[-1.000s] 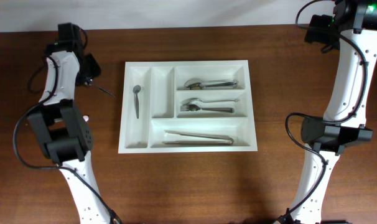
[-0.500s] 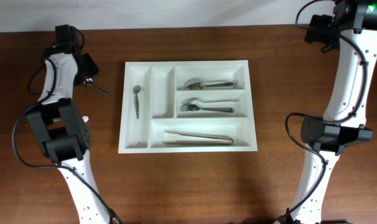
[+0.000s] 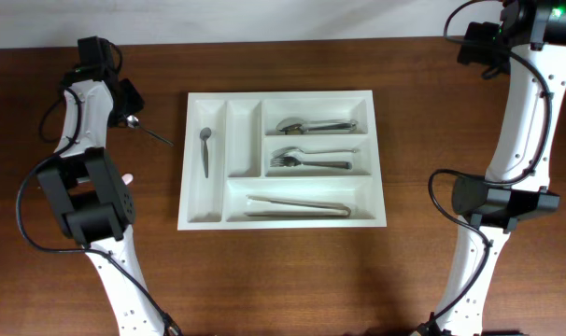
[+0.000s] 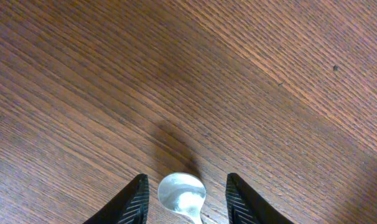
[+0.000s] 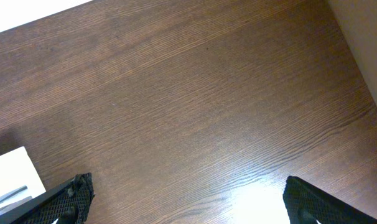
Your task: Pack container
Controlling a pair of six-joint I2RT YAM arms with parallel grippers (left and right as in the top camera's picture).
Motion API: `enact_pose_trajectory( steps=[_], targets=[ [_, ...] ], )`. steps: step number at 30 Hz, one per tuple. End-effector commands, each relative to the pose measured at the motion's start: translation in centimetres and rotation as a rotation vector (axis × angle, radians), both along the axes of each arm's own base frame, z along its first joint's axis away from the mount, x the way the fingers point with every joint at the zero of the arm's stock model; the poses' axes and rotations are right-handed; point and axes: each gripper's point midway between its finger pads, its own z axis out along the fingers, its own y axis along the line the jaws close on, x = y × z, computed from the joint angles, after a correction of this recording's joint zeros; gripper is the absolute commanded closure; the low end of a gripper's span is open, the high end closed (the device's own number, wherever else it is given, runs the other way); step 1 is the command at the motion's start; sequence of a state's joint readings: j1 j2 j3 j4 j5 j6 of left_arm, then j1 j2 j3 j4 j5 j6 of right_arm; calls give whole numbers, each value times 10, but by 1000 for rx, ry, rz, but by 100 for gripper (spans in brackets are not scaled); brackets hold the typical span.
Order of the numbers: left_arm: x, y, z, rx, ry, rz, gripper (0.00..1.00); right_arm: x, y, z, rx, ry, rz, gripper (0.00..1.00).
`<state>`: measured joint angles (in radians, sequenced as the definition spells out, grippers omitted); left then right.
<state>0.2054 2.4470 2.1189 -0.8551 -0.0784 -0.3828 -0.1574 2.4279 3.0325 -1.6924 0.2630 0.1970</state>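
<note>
Left wrist view: the left claw [image 4: 186,180] points down at a tilt, half open, straddling the spoon [image 4: 181,193] bowl without touching it.

We read this as a robotics lab bench, dark wood-grain table [image 3: 283,280], large white plastic cutlery tray [image 3: 238,140] mid-table, white-and-black cabled robot arm [image 3: 115,271] left of the tray, its twin [image 3: 524,112] to the right, plain white wall [image 3: 264,19] beyond.

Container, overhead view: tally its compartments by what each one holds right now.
Holding spoons: 2, left narrow compartment and top wide compartment
Holding forks: 1, middle wide compartment
Holding a long tongs-like utensil: 1, bottom wide compartment
Empty: 1, second narrow compartment
Total: 5 compartments in the container
</note>
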Motion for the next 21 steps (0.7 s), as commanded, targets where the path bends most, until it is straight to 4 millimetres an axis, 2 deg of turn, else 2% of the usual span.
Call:
enact_pose_trajectory(
  steps=[1, 7, 13, 15, 21],
  targets=[
    [0, 3, -10, -15, 10, 10, 58, -7, 1, 24, -10, -49, 5, 1],
    [-3, 2, -22, -24, 34, 9, 58, -7, 1, 24, -10, -49, 5, 1],
    [-2, 2, -22, -21, 32, 10, 57, -7, 1, 24, -10, -49, 5, 1],
    [-2, 3, -22, -19, 30, 11, 51, -7, 1, 24, -10, -49, 5, 1],
    [-1, 3, -22, -18, 25, 10, 51, -7, 1, 24, -10, -49, 5, 1]
  ],
)
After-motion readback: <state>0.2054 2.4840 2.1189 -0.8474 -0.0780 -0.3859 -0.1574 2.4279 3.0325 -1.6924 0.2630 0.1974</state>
